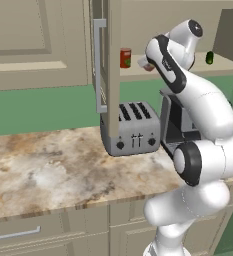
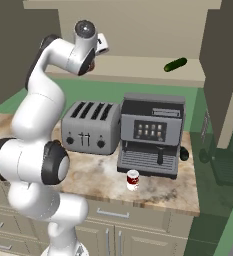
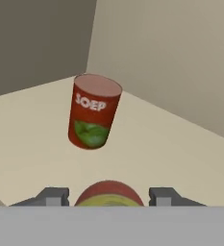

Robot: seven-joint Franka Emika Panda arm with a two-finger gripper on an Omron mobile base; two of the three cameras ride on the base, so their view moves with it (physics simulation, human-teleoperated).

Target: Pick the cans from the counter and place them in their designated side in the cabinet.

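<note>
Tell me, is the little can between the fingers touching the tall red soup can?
Apart. The hand view shows bare shelf between the held can and the soup can.

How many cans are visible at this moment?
3: a tall red soup can on the cabinet shelf; a yellow-banded can between the gripper's fingers; a red-and-white can on the counter.

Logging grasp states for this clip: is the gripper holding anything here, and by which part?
Yes. The gripper is shut on a small short can with yellow and red bands, its two fingertips pressing opposite sides of the can's round body, above the pale tan cabinet shelf.
</note>
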